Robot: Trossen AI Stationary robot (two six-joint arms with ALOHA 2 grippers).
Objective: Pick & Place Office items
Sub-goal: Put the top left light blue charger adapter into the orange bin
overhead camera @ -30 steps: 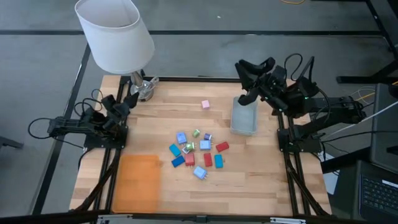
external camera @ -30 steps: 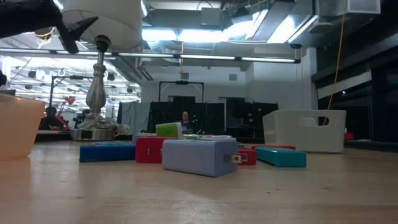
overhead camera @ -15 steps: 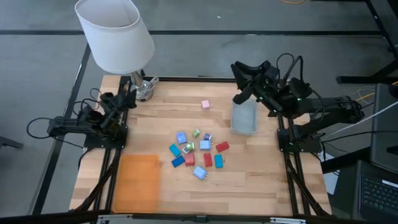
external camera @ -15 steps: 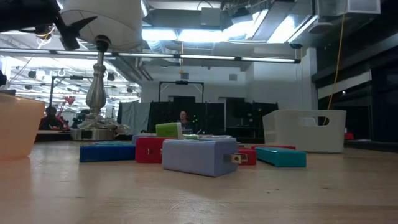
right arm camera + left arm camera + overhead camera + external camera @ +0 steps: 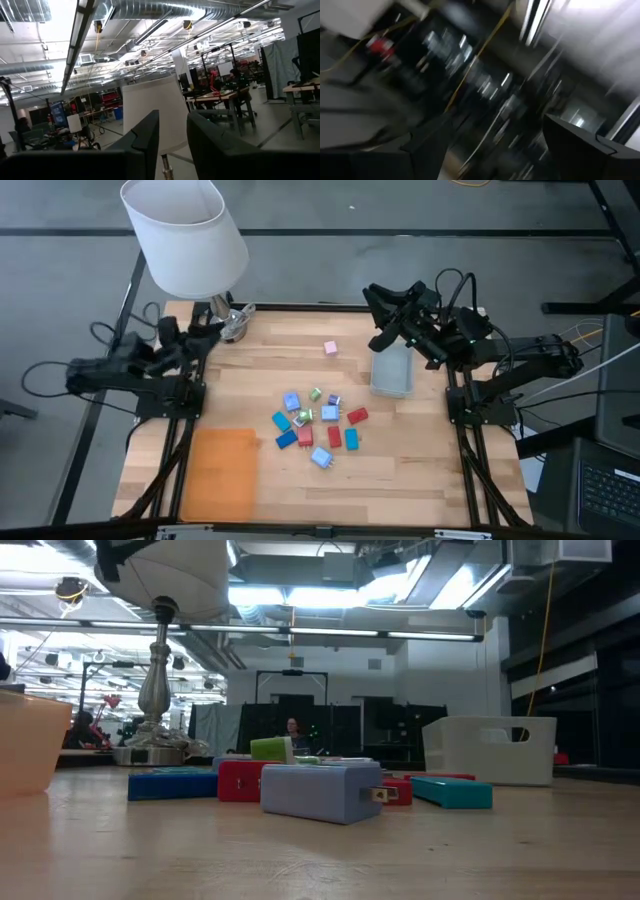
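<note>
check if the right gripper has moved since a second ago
Yes. In the high view the right gripper has shifted left, past the bin's far left corner.

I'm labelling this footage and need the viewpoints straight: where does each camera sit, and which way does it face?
High view: overhead, straight down on the wooden table, both arms showing.
Low view: at table-top height, level across small blocky office items; no arm in sight.
Left wrist view: blurred, aimed into the room past dark fingers.
Right wrist view: faces the room past its fingers.
Shared: the white lampshade.
</note>
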